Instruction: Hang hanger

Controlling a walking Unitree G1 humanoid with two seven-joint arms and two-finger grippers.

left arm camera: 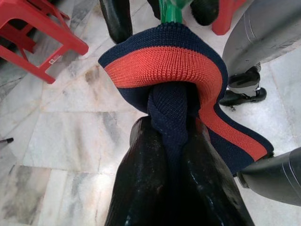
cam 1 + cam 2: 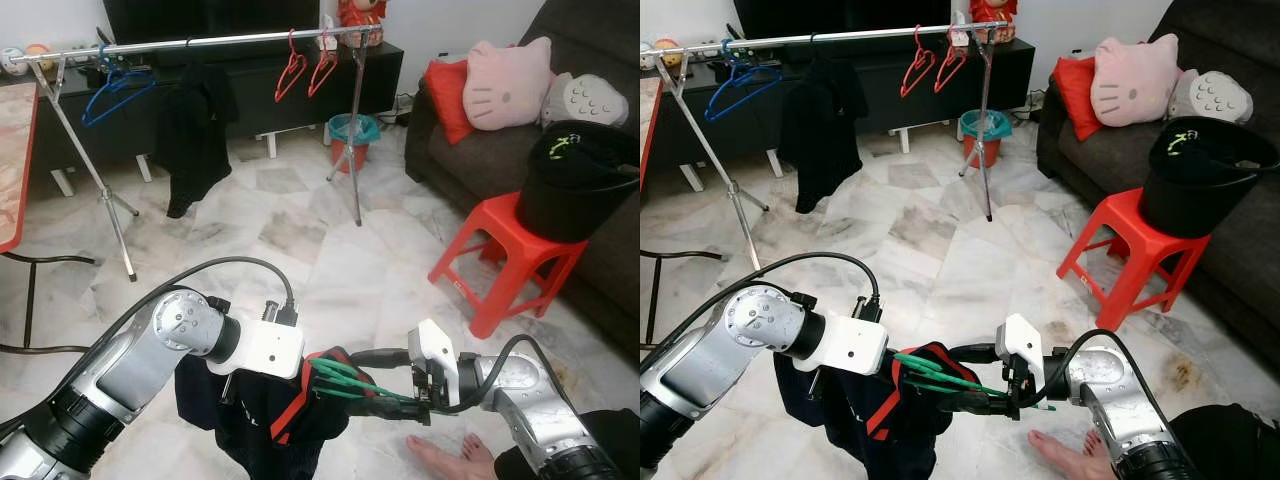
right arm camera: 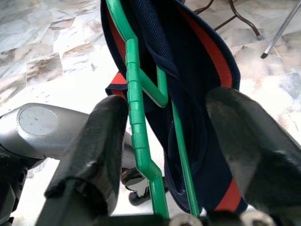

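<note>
The green hanger (image 2: 345, 382) sits low between the two arms, half inside a navy garment (image 2: 270, 425) with red trim. The left gripper (image 1: 171, 141) is clamped on the collar knit; the right gripper (image 3: 169, 155) has its fingers spread around the hanger. I'd seat both shoulders fully before heading for the rail (image 2: 200, 42) across the room.

Living room's pretty busy here. Red plastic stool (image 2: 500, 250) on the marble floor (image 2: 300, 240) with a black bucket (image 2: 575, 180) sitting on top, right by a dark sofa (image 2: 460, 150). Sofa's got a red cushion (image 2: 448, 95), a pink cat-face pillow (image 2: 507, 82) and a grey paw-print pillow (image 2: 588, 98). Small teal-lined bin (image 2: 354, 140) stands near the black TV cabinet (image 2: 300, 80). Someone's bare foot (image 2: 450, 458) is on the floor, bottom right.
</note>
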